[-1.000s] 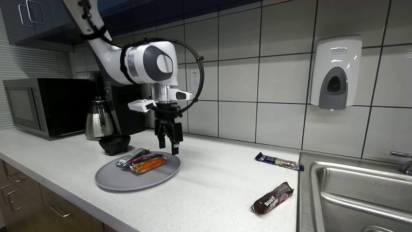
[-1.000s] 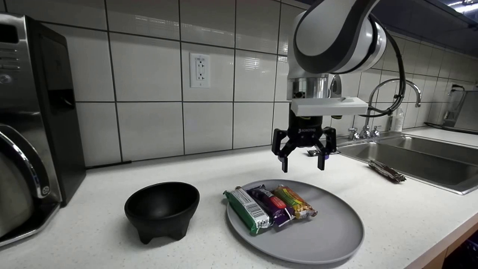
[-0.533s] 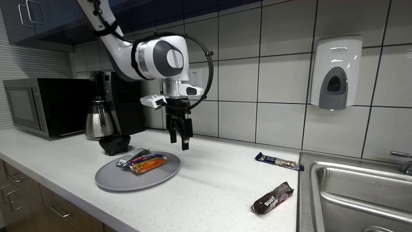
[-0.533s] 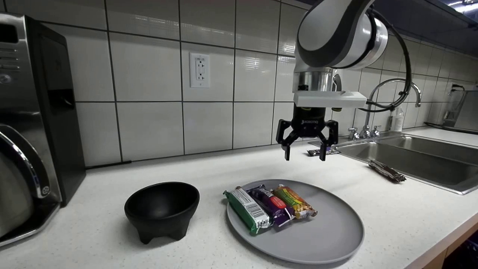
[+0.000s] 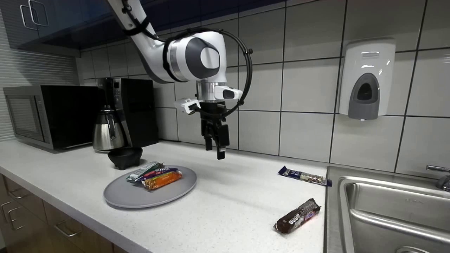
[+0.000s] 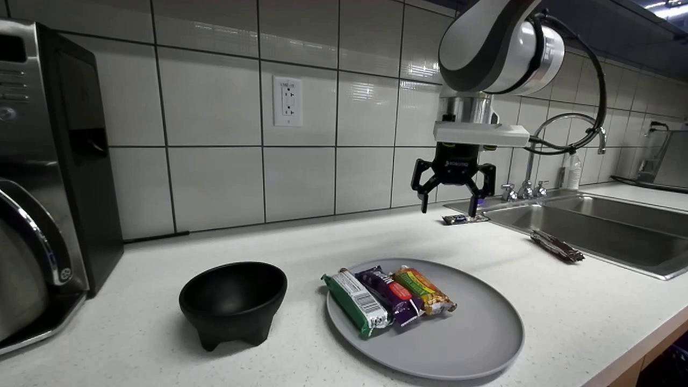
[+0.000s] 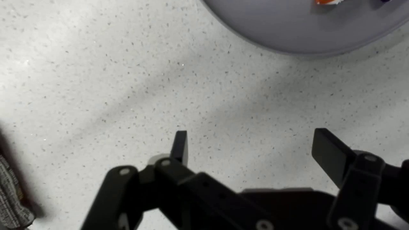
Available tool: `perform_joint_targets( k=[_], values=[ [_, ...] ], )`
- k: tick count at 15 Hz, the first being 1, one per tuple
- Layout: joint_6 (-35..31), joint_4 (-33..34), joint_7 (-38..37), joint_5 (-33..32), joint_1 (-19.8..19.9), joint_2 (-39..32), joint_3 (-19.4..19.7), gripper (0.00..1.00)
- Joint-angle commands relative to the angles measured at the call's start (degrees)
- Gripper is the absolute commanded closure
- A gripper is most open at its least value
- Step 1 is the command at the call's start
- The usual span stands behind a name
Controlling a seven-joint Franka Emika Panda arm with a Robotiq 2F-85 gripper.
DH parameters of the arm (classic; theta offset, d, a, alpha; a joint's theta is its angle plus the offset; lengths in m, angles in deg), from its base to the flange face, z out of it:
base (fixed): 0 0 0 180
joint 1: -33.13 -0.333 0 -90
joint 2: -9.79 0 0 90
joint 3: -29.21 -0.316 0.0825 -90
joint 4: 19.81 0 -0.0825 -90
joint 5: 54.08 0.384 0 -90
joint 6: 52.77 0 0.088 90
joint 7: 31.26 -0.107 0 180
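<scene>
My black gripper [image 5: 214,150] hangs above the white counter, between the plate and the sink, its jaws wide apart. In the wrist view only speckled counter shows between the fingertips [image 7: 332,155]. The grey plate [image 6: 457,355] carries a green-and-white bar [image 6: 357,301], a purple bar [image 6: 389,293] and an orange bar [image 6: 424,290], side by side. Near the sink edge lie a brown-wrapped bar [image 5: 298,216] and, closer to the wall, a blue-wrapped bar [image 5: 305,176]. At the wrist view's left edge, part of the brown bar [image 7: 11,195] shows. The gripper touches nothing.
A black footed bowl [image 6: 232,301] stands beside the plate. Behind it are a steel carafe [image 5: 108,131], a black coffee machine [image 5: 135,112] and a microwave [image 5: 66,114]. The steel sink [image 5: 400,211] borders the counter. A tiled wall with a soap dispenser [image 5: 367,79] runs along the back.
My open gripper has travelled away from the plate toward the sink side and risen a little. The bars, plate and bowl have stayed where they were.
</scene>
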State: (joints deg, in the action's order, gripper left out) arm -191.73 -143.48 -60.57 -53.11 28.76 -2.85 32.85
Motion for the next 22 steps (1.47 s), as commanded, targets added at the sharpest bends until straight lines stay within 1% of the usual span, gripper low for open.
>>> perform_joint_targets(
  k=[1, 5, 13, 22],
  values=[
    [1.75, 3.47, -0.41, 2.58, 1.66, -1.76, 0.29, 0.00],
    [1.27, 6.05, -1.57, 4.58, 2.57, -3.93, 1.29, 0.00],
    [1.37, 13.11, -6.64, 5.58, 3.26, -8.35, 3.72, 0.00],
    [0.95, 21.80, -12.22, 6.24, 4.37, -16.07, 5.34, 0.00]
  ],
)
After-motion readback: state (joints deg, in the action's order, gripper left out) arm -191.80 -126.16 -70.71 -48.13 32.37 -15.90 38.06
